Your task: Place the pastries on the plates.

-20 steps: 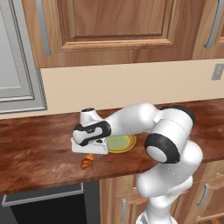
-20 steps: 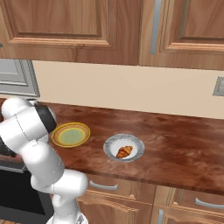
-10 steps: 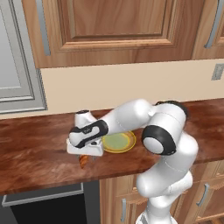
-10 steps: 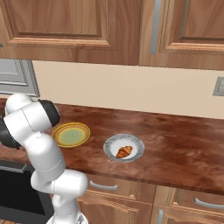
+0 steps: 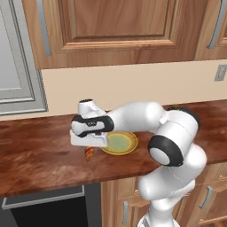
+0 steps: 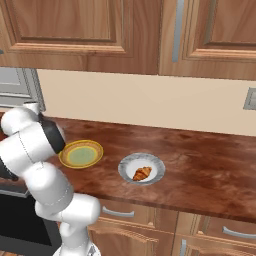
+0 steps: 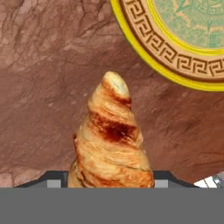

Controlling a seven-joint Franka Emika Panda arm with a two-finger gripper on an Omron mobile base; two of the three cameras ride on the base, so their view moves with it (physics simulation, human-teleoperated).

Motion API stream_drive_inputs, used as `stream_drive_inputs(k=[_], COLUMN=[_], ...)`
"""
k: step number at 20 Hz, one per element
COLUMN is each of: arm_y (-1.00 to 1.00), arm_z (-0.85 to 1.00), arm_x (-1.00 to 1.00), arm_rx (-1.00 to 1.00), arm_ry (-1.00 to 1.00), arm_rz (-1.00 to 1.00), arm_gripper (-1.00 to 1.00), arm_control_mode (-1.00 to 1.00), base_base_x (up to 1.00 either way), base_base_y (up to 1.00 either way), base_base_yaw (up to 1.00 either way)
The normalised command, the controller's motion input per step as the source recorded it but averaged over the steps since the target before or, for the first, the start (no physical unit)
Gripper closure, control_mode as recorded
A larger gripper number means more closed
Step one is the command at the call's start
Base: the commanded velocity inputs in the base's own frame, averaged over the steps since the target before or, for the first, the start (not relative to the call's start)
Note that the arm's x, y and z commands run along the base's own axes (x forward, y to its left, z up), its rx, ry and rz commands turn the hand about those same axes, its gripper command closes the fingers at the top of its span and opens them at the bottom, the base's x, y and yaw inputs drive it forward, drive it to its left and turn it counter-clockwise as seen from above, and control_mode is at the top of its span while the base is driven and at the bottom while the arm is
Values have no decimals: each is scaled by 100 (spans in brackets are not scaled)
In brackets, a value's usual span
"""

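Croissant (image 7: 111,144) lifted off the brown counter (image 5: 40,153) near its front edge, just left of the yellow-rimmed plate (image 5: 119,143), plate bare. Gripper (image 5: 89,148) over it, jaws closed on the croissant's sides. Second croissant (image 6: 142,173) sits on the grey-white plate (image 6: 125,166), further right along the counter.

counter (image 6: 200,170): brown | on it: yellow-rimmed plate (image 6: 81,154), grey-white plate (image 6: 141,168), croissant (image 5: 89,153)
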Motion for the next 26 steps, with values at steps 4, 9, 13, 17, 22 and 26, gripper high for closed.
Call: stream_drive_inputs(k=[4, 9, 13, 17, 22, 26], arm_y=[-59, -62, -41, -27, -36, -54], arm_z=[16, 0, 0, 0, -19, -20], arm_x=[51, 64, 53, 28, 5, 9], arm_rx=[0, -1, 0, 0, -2, -3], arm_ry=[4, 8, 5, 1, 0, 0], arm_rz=[-4, -4, -1, 0, 0, 0], arm_gripper=[100, 100, 100, 100, 100, 100], arm_control_mode=[-100, -100, -100, -100, -100, -100], base_base_x=[0, 0, 0, 0, 0, 0], base_base_y=[0, 0, 0, 0, 0, 0], base_base_yaw=[0, 0, 0, 0, 0, 0])
